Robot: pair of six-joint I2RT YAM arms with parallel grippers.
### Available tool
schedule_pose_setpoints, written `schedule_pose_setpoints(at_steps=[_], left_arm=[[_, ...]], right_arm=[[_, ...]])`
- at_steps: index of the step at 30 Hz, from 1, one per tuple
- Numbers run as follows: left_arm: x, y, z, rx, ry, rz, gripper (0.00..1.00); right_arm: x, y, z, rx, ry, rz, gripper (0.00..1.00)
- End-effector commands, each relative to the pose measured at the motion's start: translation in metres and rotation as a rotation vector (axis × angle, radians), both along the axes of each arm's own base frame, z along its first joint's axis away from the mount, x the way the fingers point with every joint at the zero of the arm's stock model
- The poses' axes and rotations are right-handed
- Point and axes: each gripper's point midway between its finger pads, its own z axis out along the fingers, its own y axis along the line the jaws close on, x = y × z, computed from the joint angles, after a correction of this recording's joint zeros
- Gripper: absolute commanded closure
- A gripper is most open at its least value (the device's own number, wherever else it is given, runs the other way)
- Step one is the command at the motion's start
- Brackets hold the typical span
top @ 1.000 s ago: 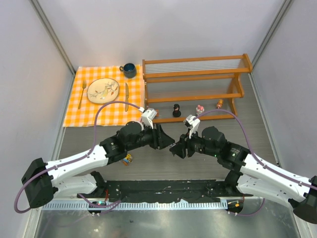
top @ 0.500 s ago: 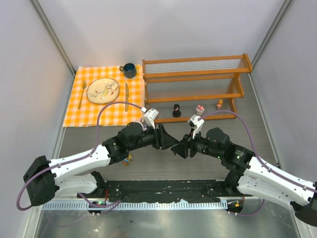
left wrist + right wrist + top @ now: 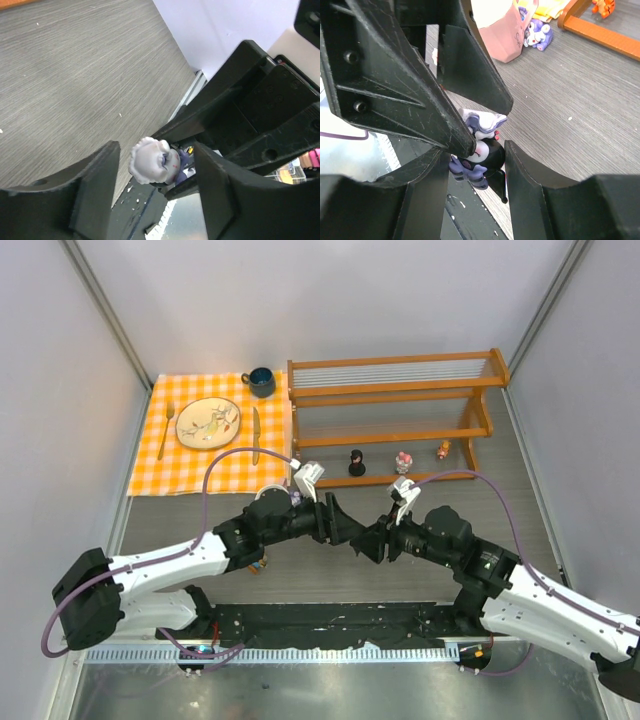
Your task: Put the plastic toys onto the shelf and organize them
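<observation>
My right gripper (image 3: 376,541) is shut on a black-and-purple toy figurine with a white frilled hat (image 3: 482,150), held above the table in front of the shelf (image 3: 395,390). My left gripper (image 3: 358,533) overlaps it at the tips. In the left wrist view the left gripper (image 3: 157,170) is open, and its fingers (image 3: 95,190) straddle the toy (image 3: 152,162) with gaps on both sides. Three toys stand on the shelf's bottom rail: black (image 3: 357,462), pink (image 3: 403,461) and orange (image 3: 443,449).
A pink mug (image 3: 500,30) and a purple toy (image 3: 538,34) sit on the table beyond the grippers. Another small toy (image 3: 260,562) lies beside the left arm. An orange checked cloth (image 3: 200,465) with plate, cutlery and blue cup (image 3: 262,381) lies back left.
Both grippers have shifted a little right and toward the near edge. The left one has opened wider, so the left fingers now straddle the toy in the right gripper.
</observation>
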Motion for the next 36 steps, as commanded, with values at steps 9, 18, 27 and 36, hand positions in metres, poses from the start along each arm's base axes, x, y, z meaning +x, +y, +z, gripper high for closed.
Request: schedule_pose_setpoints(at_steps=[9,18,27,36], left_arm=[[-0.018,-0.011,0.020,-0.103,-0.005,-0.092,0.30],[-0.027,-0.018,0.028,-0.168,0.015,-0.151,0.45],[-0.028,-0.021,0.026,-0.175,0.022,-0.164,0.92],[-0.011,-0.010,0.013,-0.109,0.008,-0.045,1.00]], right_arm=[[0.010,0.004,0.043,0.158,-0.102,-0.042,0.99],[0.014,0.006,0.040,0.156,-0.107,-0.054,0.99],[0.025,-0.005,0.036,0.134,-0.126,-0.133,0.96],[0.023,-0.026,0.035,0.099,-0.119,-0.194,0.22]])
